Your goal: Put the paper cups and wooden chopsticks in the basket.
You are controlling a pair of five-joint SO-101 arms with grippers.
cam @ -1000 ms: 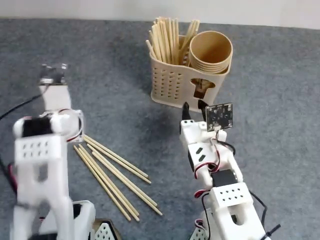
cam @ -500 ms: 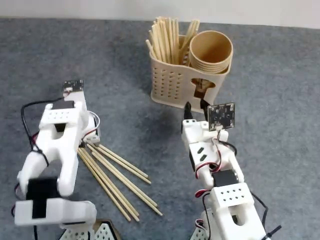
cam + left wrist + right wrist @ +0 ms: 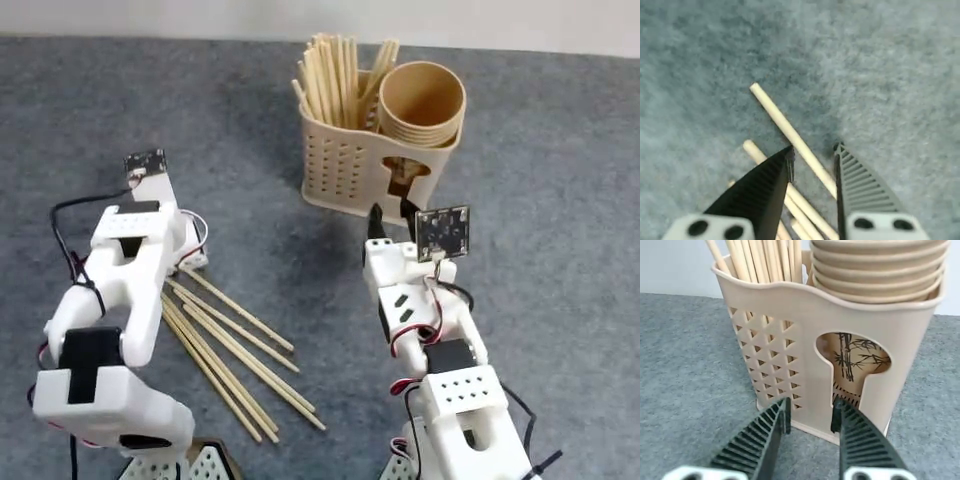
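Basket [image 3: 345,172] stood in the upper middle of the high view, pale and perforated, on the grey mat [image 3: 560,180]. Paper cups [image 3: 425,95] sat nested in its right-hand compartment, and a sheaf of upright chopsticks [image 3: 330,75] filled the left-hand one, fanning out above the rim.

Down in the lower left, loose chopsticks [image 3: 240,354] lay flat on the mat, running diagonally toward the bottom middle, some side by side and touching, well apart from the basket. The left arm [image 3: 125,270] was bent over their upper ends. From its wrist camera, the left gripper [image 3: 814,149] was released, its two dark fingers spread and pointing down at the mat. One of the loose chopsticks [image 3: 790,132] passed through the gap between them, with more sticks lying just beside one finger. Whether the fingertips touched the mat or the stick could not be told.

Over in the lower right, the right arm [image 3: 430,330] pointed up the frame, and the right gripper [image 3: 388,212] sat just in front of the basket's near wall. Its wrist camera showed that claw [image 3: 810,401] released too, fingers apart with nothing between them, facing the basket [image 3: 790,325] near its keyhole-shaped cut-out. The stacked cups [image 3: 877,270] showed above the rim and through the cut-out.
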